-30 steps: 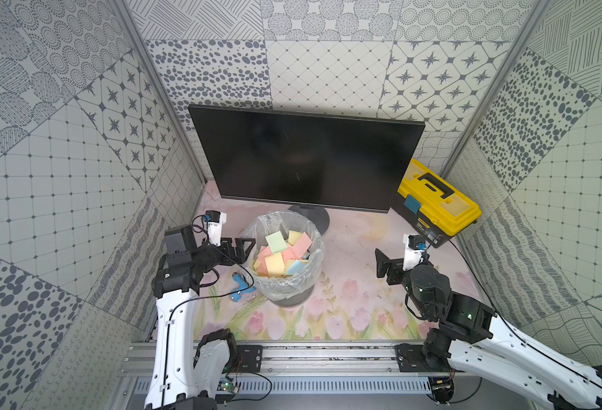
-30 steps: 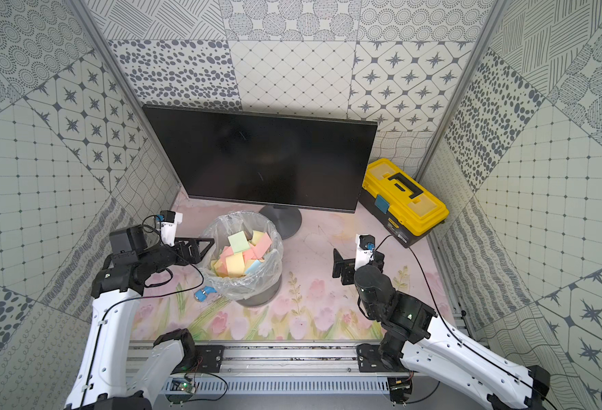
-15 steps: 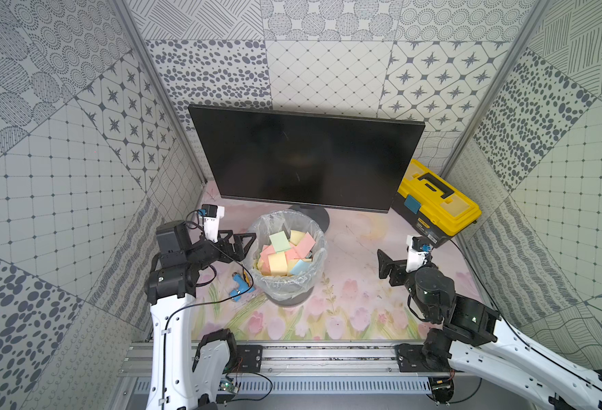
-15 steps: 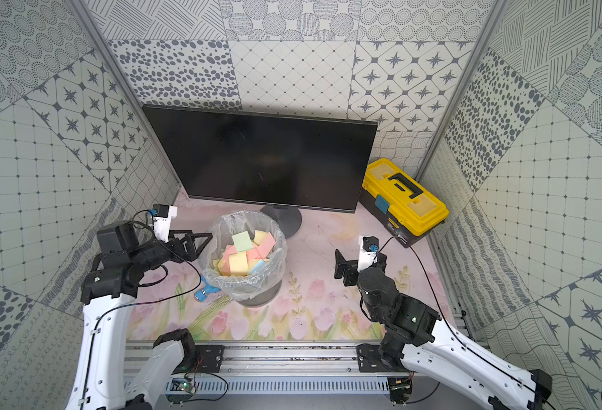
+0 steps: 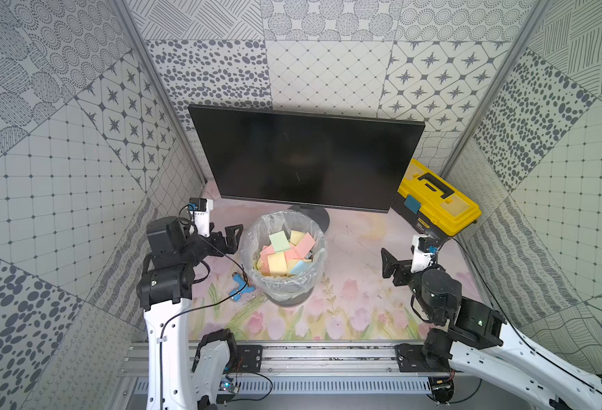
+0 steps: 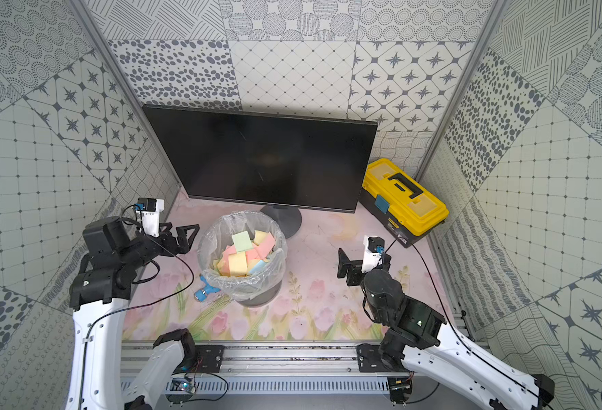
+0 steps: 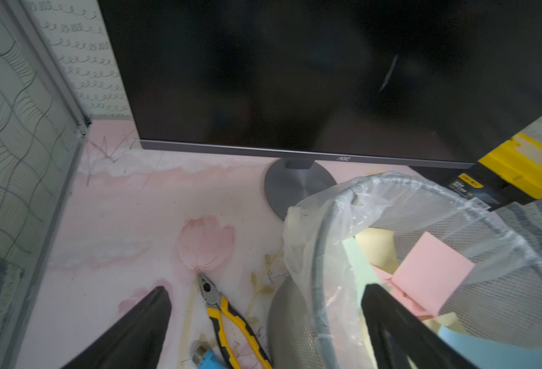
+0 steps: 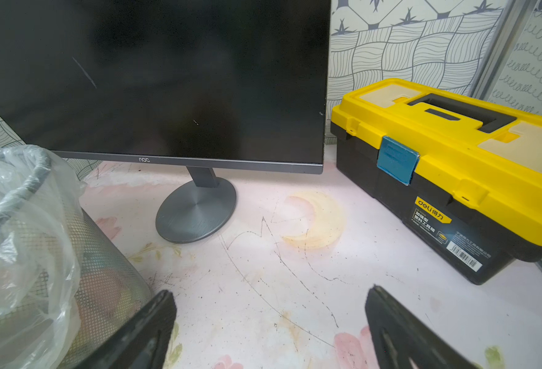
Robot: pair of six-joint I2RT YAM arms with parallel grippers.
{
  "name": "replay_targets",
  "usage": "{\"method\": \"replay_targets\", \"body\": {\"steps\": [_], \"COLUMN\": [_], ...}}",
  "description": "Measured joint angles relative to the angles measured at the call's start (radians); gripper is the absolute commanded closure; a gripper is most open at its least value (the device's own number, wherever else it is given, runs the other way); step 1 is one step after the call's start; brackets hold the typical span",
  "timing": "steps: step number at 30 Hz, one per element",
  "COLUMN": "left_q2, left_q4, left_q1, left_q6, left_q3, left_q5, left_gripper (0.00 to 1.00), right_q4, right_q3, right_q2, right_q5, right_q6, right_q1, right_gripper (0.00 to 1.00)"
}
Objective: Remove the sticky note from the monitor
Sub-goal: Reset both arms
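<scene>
The monitor [image 5: 303,156] is set far on the desk [image 5: 356,241]; a bin [image 5: 292,291] is placed before it, a toolbox [image 5: 434,202] to its right.

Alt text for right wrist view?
Dark, unlit monitor with nothing stuck to the visible screen. A closed yellow toolbox stands beside it, a bag-lined mesh bin nearer; the right claw is open, empty.

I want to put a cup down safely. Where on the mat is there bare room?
Widest bare patch: the mat between bin, toolbox and right gripper, before the monitor. Also the front strip by the rail. Crowded: left of the bin, with pliers, a blue tool and the left gripper.
</scene>
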Motion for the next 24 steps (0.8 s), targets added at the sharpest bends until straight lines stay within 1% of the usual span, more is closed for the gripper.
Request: {"method": "replay_targets", "body": {"steps": [4, 7, 11, 17, 24], "left_q2": [0.002, 0.008, 0.032, 0.074, 0.13], "left_q4": [0.015, 0.036, 0.06, 0.122, 0.221], "left_q1": [0.0, 0.001, 0.001, 0.001, 0.001], "left_q6": [0.032, 0.043, 0.046, 0.045, 0.039], "left_q3": [-0.061, -0.1, -0.146, -0.237, -0.351], "left_q5": [-0.124, -0.188, -0.243, -0.275, -0.262], "left_gripper": [0.02, 0.02, 0.02, 0.01, 0.01], "right_q4": [0.0, 0.0, -0.002, -0.004, 0.0], "right_q3": [-0.001, -0.007, -0.022, -0.035, -0.044], "right_q2": [-0.016, -0.035, -0.054, -0.047, 0.004], "right_q5": [0.003, 0.005, 0.007, 0.017, 0.02], "right_q6": [0.0, 0.0, -0.001, -0.002, -0.003], "right_q1": [0.0, 0.0, 0.0, -0.001, -0.017], "right_gripper": [0.03, 0.03, 0.03, 0.03, 0.03]}}
